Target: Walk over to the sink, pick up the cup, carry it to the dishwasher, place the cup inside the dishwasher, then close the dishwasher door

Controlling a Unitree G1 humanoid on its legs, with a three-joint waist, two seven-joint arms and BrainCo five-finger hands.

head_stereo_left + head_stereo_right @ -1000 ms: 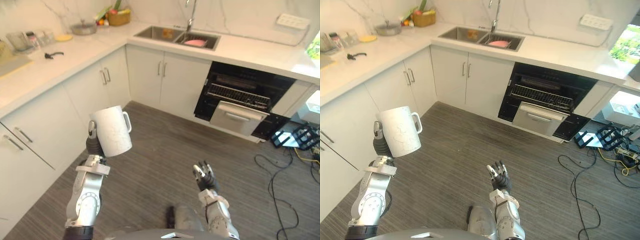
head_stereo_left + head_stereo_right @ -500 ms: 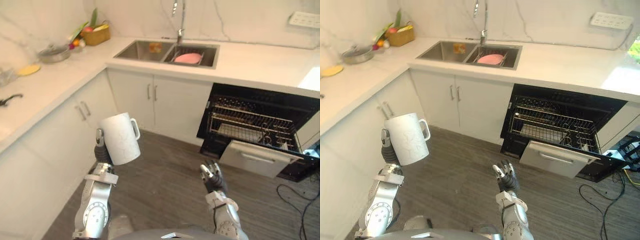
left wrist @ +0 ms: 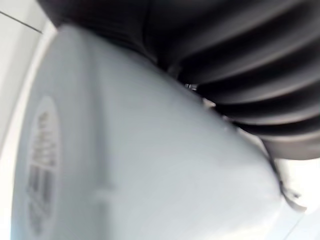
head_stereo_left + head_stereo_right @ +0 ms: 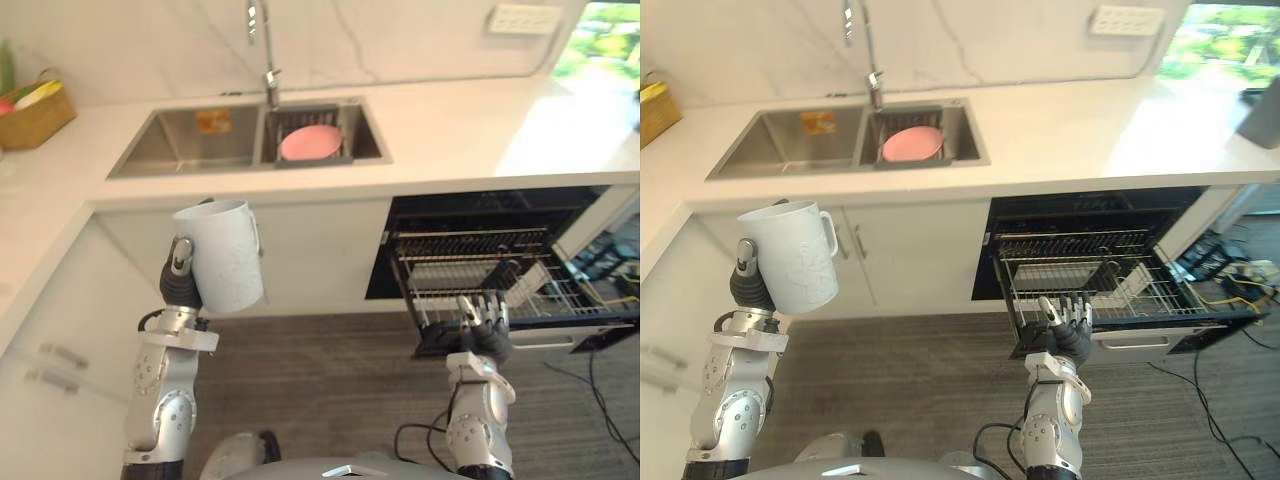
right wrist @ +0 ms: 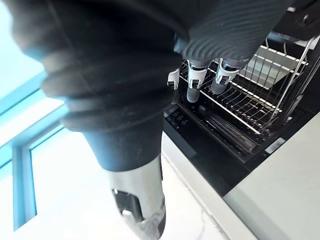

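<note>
Currently the left hand [image 4: 180,283] is raised in front of the white cabinets, with thumb and fingers wrapped round the white cup [image 4: 222,255]. The cup is roughly upright and slightly tilted, its handle on the side away from the hand. In the left wrist view the cup wall sits right against the hand's dark cover.

The right hand [image 4: 483,325] is low, fingers straight up and slightly spread, holding nothing, just in front of the dishwasher [image 4: 480,210].

The dishwasher is open under the counter [image 4: 470,130], with its wire rack [image 4: 1090,275] pulled out. The cup is well apart from it, below the sink [image 4: 170,150]. A pink plate [image 4: 310,142] lies in the sink's right basin.
</note>
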